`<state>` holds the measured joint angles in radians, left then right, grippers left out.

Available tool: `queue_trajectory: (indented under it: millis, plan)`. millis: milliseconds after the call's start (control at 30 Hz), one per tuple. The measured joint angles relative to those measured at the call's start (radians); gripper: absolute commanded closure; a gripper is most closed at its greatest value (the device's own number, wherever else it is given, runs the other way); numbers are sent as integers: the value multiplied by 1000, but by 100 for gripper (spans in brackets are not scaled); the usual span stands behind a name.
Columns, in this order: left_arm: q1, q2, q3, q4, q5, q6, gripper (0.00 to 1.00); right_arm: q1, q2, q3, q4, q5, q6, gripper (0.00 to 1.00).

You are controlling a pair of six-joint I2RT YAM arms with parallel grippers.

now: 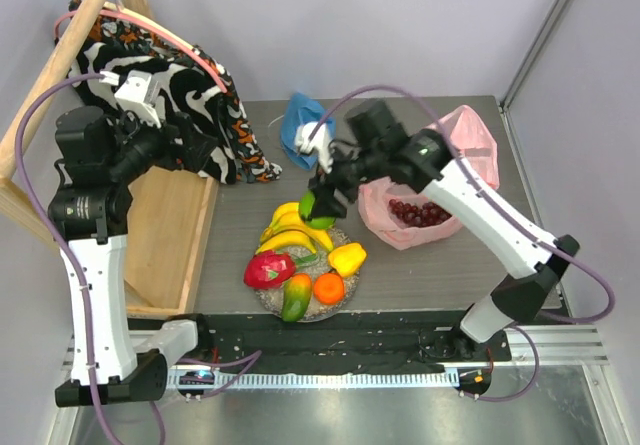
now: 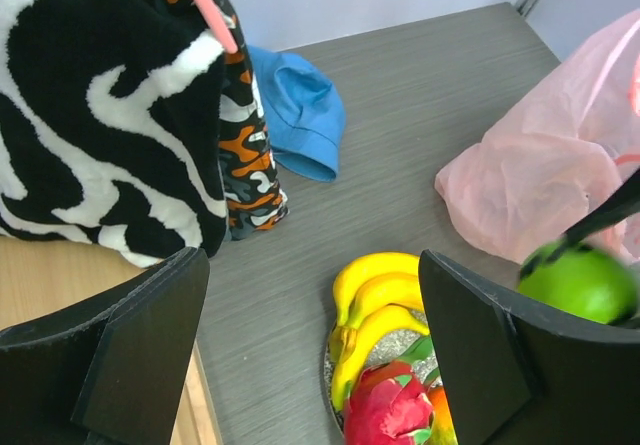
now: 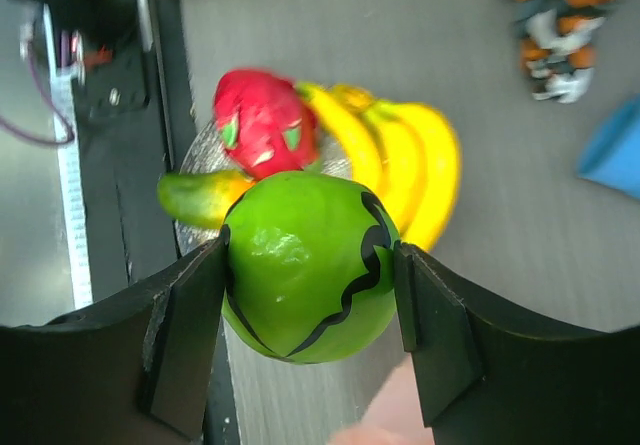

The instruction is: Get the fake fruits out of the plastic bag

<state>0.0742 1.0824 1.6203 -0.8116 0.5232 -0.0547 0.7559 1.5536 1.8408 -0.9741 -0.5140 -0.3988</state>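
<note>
My right gripper (image 1: 318,205) is shut on the green watermelon (image 3: 308,265) and holds it in the air over the far edge of the silver plate (image 1: 343,294). The watermelon also shows in the left wrist view (image 2: 578,281). On the plate lie the yellow banana bunch (image 1: 292,231), the red dragon fruit (image 1: 268,268), the yellow pepper (image 1: 348,259), the orange (image 1: 329,287) and the mango (image 1: 296,299). The pink plastic bag (image 1: 470,145) lies open at the right with dark purple grapes (image 1: 418,212) inside. My left gripper (image 1: 200,150) is open and empty, high at the left.
A black-and-white patterned fabric (image 1: 190,85) hangs from a wooden frame (image 1: 60,60) at the left. A blue cloth (image 1: 300,125) lies behind the plate. A wooden board (image 1: 165,245) lies under my left arm.
</note>
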Motion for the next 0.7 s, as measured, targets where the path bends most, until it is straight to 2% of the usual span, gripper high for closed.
queue_trajectory:
  millis: [233, 433, 700]
  plan:
    - [59, -34, 0, -1, 49, 6, 9, 168, 92, -151, 70, 86, -79, 60]
    - [113, -72, -8, 8, 115, -20, 9, 176, 252, -154, 151, 164, -89, 57]
    - [138, -160, -96, 29, 219, -70, 10, 182, 418, -98, 196, 240, -93, 52]
